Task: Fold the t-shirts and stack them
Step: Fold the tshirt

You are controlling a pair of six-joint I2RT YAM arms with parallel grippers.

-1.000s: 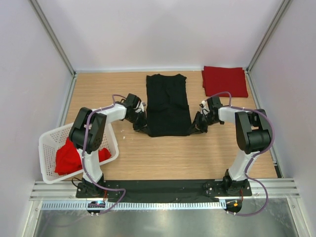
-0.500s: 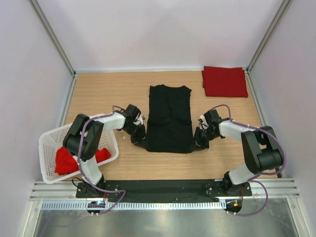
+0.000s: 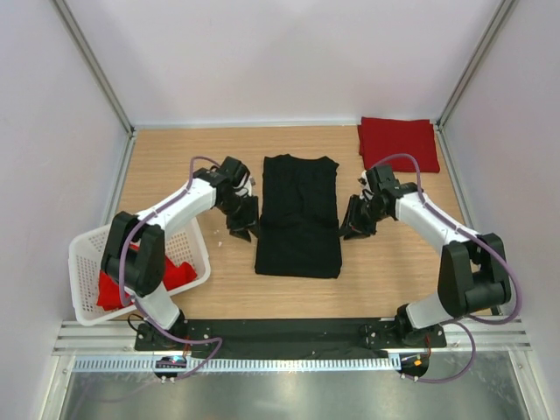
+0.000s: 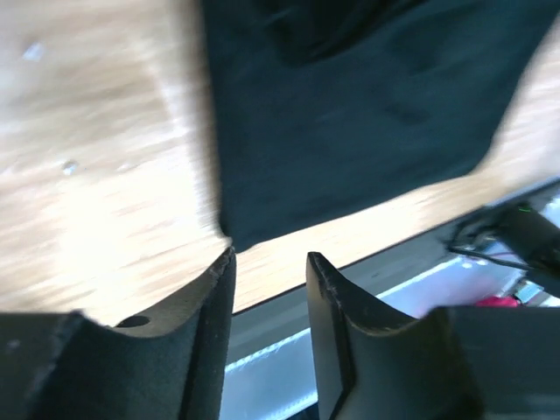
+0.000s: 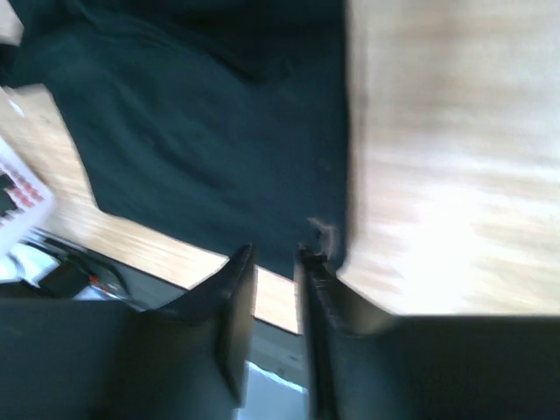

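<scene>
One black shirt (image 3: 299,214) lies flat in the middle of the counter (image 3: 175,166), folded into a long strip. One folded red shirt (image 3: 398,144) sits at the far right corner, well apart from it. One white basket (image 3: 87,249) at the near left holds red cloth (image 3: 112,289); how many shirts that is, I cannot tell. Two arms flank the black shirt. The left claw (image 3: 240,226) is just beside its left edge, jaws parted, nothing between them. The right claw (image 3: 353,224) is just beside its right edge, jaws narrowly apart and empty.
</scene>
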